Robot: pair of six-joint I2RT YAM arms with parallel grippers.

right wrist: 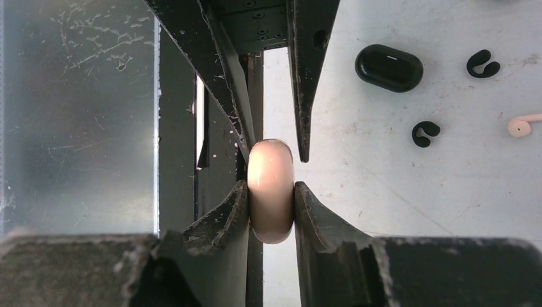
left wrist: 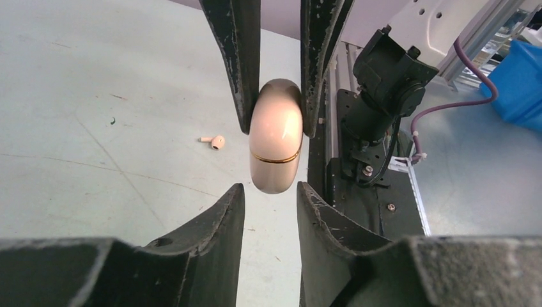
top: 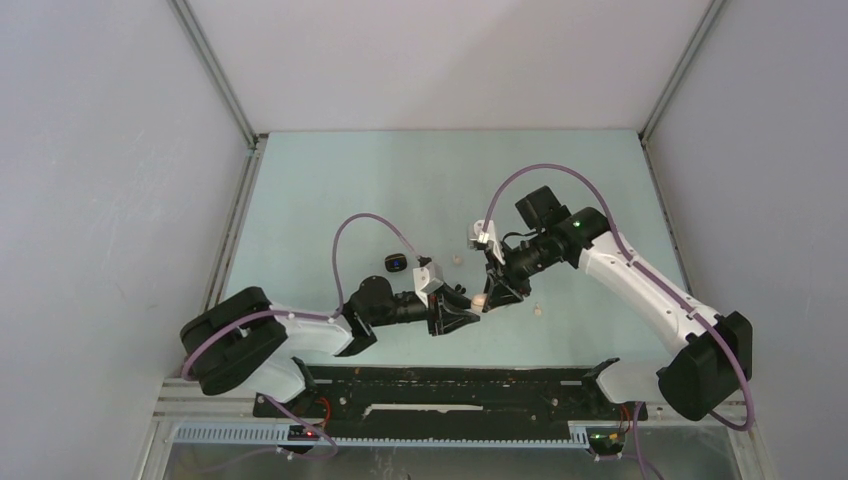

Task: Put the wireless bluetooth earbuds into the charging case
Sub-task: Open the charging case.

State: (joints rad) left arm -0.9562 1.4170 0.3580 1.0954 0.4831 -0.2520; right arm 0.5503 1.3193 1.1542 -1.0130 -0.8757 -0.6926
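A closed beige charging case with a gold seam hangs in the air between the two grippers. My right gripper is shut on it, and its fingers clamp the case's far end in the left wrist view. My left gripper is open, its tips flanking the case's near end without touching. One beige earbud lies on the table. Two black curled earbuds and another beige earbud lie to the side.
A closed black case lies on the table near the black earbuds and also shows in the top view. Small beige earbuds lie either side of the grippers. A black rail runs along the near edge.
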